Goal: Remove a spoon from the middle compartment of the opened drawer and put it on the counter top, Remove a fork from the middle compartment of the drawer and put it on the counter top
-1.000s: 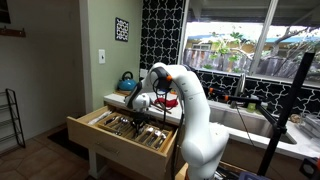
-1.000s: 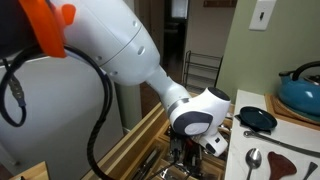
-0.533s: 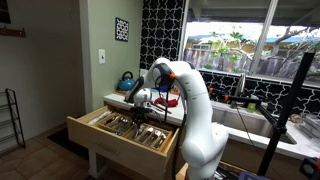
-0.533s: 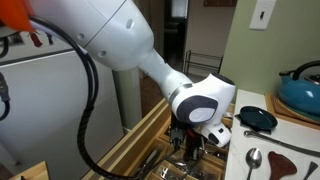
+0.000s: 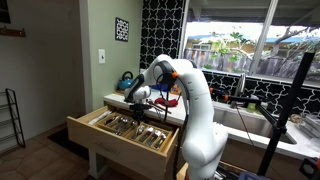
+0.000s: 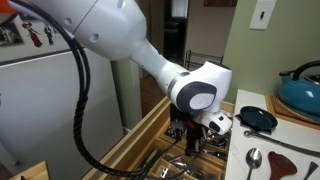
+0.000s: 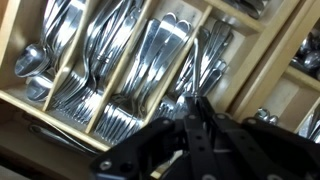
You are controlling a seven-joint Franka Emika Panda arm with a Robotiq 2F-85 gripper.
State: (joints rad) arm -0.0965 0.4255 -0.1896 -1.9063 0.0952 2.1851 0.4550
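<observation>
— Pale wood, lower left: in an exterior view the drawer (image 5: 112,138) stands open below the tabletop (image 5: 112,99). What has changed?

— The hand (image 5: 141,101) has lifted a little off the cutlery (image 5: 135,127) within the last second.

— And the spoon, in an exterior view?

— A spoon (image 6: 252,160) lies on the tabletop (image 6: 300,137) at lower right. The hand (image 6: 195,140) has risen over the drawer (image 6: 140,135), fingers together. I judge the fork is now the step in hand.

— Wrist view?

— The middle compartment (image 7: 145,65) sits upper centre, crammed with steel. The hand (image 7: 196,112) is closed at lower centre. Whether a fork is pinched in it, I cannot tell.
</observation>
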